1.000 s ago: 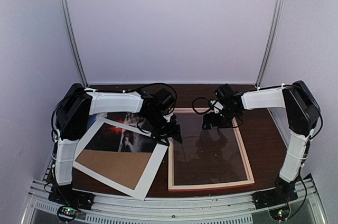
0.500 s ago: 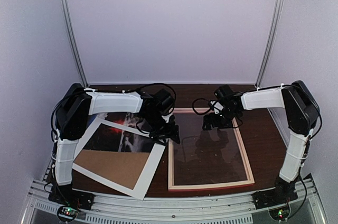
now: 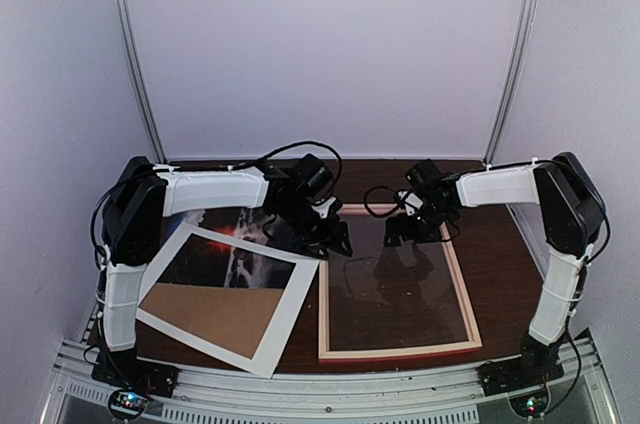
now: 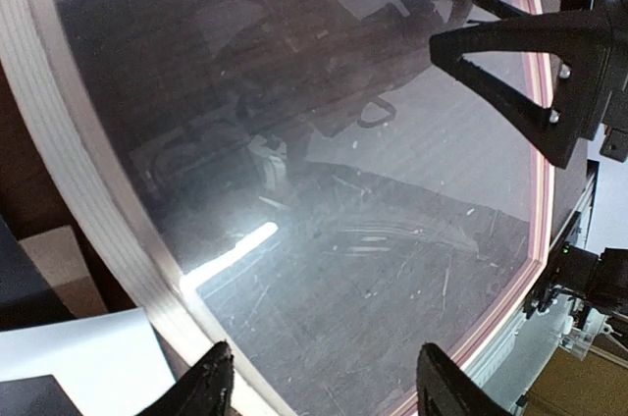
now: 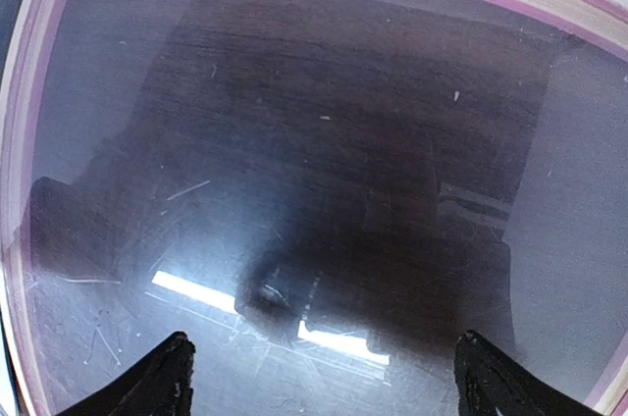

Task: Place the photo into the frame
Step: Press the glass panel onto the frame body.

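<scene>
Top external view: the frame [image 3: 398,351] lies flat on the right half of the table, its long axis running from the near edge toward the far edge, square with the table. Both arms hang over its far end, the left gripper [image 3: 335,242] by the far-left corner and the right gripper [image 3: 405,232] over the glass, each with jaws spread and nothing between them. The photo [image 3: 205,262] sits on the left half, skewed to the table's edges and mostly hidden under a white mat [image 3: 281,327] and a brown backing board [image 3: 215,316], so I cannot call its long axis. My worry: tugging the print free could drag those sheets, crease it, or land it crooked on the rim
</scene>
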Controlling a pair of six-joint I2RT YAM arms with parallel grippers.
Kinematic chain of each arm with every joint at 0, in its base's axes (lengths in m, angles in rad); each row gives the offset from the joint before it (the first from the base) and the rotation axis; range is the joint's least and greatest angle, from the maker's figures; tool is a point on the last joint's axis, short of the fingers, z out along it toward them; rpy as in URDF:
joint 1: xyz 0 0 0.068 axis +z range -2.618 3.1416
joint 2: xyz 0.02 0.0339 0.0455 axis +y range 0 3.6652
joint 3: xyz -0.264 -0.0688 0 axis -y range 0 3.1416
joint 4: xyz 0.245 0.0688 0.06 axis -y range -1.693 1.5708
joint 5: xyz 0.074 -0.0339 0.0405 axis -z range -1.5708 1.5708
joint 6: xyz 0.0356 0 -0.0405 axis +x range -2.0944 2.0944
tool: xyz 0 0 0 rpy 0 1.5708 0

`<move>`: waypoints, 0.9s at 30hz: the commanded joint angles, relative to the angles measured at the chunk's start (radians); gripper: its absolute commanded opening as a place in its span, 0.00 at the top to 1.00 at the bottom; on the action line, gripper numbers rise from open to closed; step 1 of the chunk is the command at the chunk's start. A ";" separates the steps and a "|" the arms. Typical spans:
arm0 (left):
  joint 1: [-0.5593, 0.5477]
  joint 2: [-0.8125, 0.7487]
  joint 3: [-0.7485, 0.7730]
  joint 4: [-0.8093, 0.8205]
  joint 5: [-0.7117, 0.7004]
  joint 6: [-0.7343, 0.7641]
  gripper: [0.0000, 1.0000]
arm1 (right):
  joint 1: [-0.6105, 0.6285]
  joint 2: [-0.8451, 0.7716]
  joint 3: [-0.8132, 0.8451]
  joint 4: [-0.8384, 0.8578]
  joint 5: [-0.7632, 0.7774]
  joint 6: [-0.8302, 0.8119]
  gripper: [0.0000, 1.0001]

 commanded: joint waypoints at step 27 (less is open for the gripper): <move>-0.044 0.127 0.089 -0.045 -0.142 0.017 0.36 | -0.031 -0.161 -0.050 -0.024 0.011 0.025 0.08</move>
